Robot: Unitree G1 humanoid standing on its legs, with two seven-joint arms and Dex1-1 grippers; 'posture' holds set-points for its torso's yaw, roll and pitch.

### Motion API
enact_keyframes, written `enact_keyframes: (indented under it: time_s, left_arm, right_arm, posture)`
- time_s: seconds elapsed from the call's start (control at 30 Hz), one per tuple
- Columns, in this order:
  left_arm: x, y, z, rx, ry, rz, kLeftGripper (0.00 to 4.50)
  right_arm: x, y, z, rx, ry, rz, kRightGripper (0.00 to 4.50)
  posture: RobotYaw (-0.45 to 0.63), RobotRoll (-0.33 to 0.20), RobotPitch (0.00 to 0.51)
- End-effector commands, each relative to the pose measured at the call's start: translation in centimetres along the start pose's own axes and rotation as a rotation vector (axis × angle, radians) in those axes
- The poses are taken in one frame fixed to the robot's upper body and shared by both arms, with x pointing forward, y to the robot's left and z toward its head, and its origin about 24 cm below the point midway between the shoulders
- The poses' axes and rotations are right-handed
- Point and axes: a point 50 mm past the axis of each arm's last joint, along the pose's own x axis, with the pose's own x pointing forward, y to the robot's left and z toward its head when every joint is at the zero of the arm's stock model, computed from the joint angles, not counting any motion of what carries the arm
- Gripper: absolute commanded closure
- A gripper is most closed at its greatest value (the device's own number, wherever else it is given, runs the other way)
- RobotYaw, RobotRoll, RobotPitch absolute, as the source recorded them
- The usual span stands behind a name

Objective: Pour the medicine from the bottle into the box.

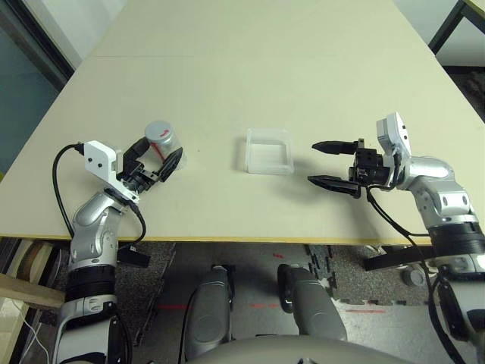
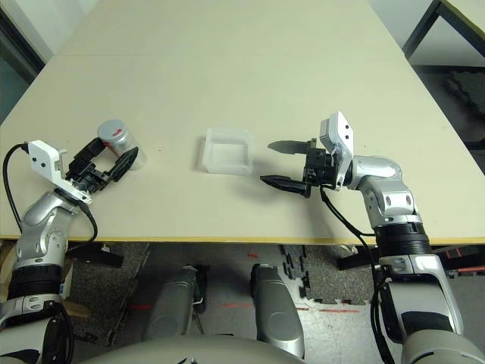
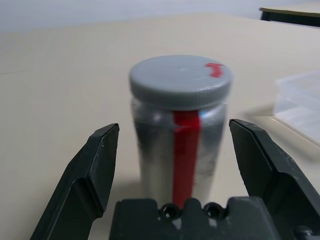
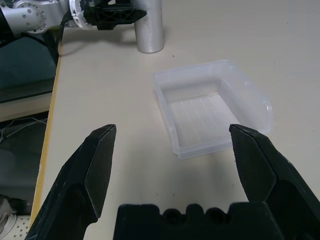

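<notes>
Beige table (image 1: 227, 76) | capped bottle (image 1: 161, 142) between spread left tool (image 1: 160, 161) | right tool (image 1: 327, 163) spread beside box (image 1: 268, 151)

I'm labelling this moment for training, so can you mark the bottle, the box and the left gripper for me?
bottle (image 3: 178, 150): left wrist view, on the red stripe down its silvery side.
box (image 1: 268, 158): left eye view, on its clear floor.
left gripper (image 1: 158, 160): left eye view, midway between its open fingertips, at the bottle.
</notes>
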Motion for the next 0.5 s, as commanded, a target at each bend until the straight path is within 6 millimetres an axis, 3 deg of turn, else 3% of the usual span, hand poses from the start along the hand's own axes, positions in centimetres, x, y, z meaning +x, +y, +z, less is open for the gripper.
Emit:
enact_keyframes:
  time_s: [0.03, 0.5]
  left_arm:
    - [0.3, -0.4, -0.9, -0.002, 0.016, 0.009, 0.08]
    - [1.9, -0.5, -0.8, -0.004, 0.008, 0.018, 0.08]
  right_arm:
    - [-0.1, 0.1, -0.2, -0.004, 0.008, -0.005, 0.0]
    - [0.0, 0.2, -0.3, -0.009, 0.011, -0.009, 0.0]
  posture:
    - [-0.01, 0.0, 0.175]
    - [-0.02, 0.0, 0.176]
